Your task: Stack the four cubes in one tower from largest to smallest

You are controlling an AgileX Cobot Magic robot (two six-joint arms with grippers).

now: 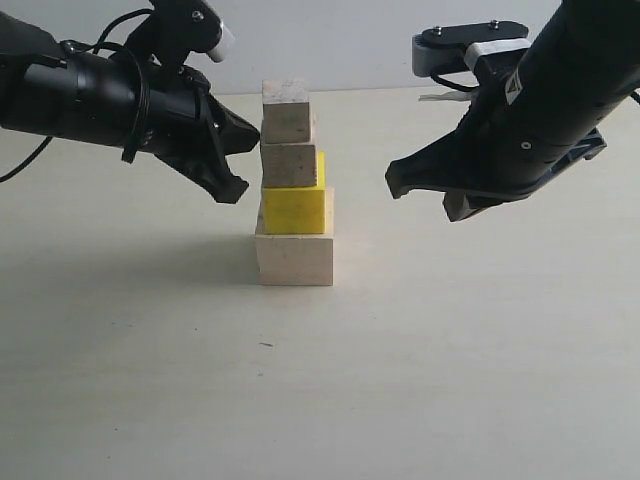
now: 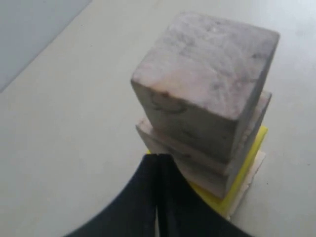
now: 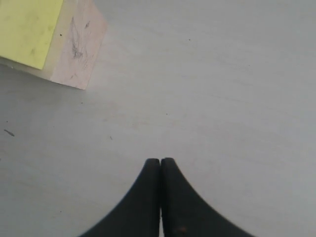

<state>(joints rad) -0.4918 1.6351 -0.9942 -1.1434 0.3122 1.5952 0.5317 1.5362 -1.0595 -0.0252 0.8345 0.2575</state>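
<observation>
A tower stands mid-table: the large pale wooden cube (image 1: 294,259) at the bottom, the yellow cube (image 1: 294,210) on it, the medium pale cube (image 1: 289,165) above, and the small pale cube (image 1: 287,111) on top, each slightly offset. My left gripper (image 1: 236,190) hovers just left of the tower at the upper pale cubes' height, shut and empty. In the left wrist view the small cube (image 2: 207,84) shows beyond the closed gripper (image 2: 158,157). My right gripper (image 1: 395,185) hangs to the tower's right, shut and empty, well apart from it. The right wrist view shows the yellow cube (image 3: 27,29) and large cube (image 3: 76,44).
The pale tabletop (image 1: 450,380) stretches around the tower, with a light wall (image 1: 350,40) behind. A tiny dark speck (image 1: 265,345) lies in front of the tower.
</observation>
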